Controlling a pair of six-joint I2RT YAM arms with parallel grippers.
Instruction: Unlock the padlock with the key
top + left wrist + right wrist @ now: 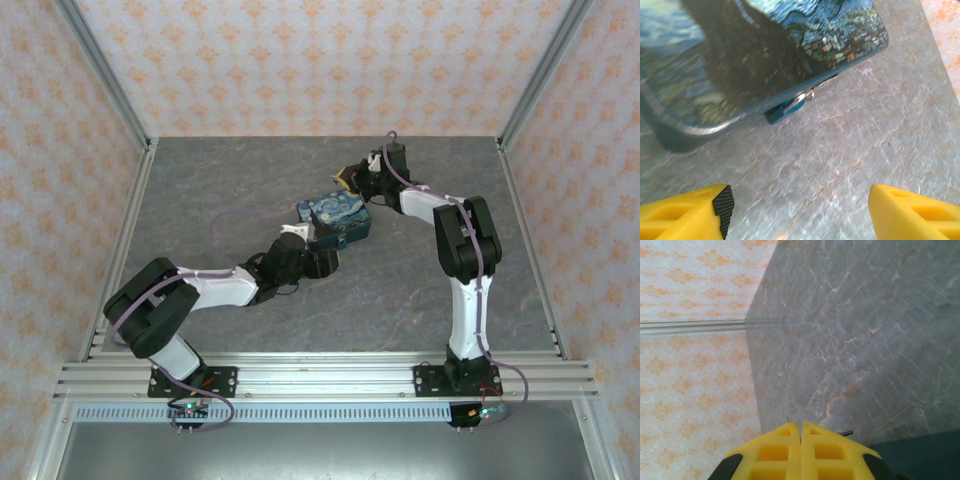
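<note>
— Where does the small dark-blue padlock [789, 107] lie?
— It hangs under the front edge of the blue painted box [840, 30], low over the grey marbled worktop [865, 130], with its body slanting along that edge. We see it straight ahead of the left arm's [220, 285] wide-open jaws, so that arm is nearer.
— And the thin silvery key [845, 432]?
— We judge it pinched in the right arm's [455, 235] closed jaws, beyond the box and facing away.
</note>
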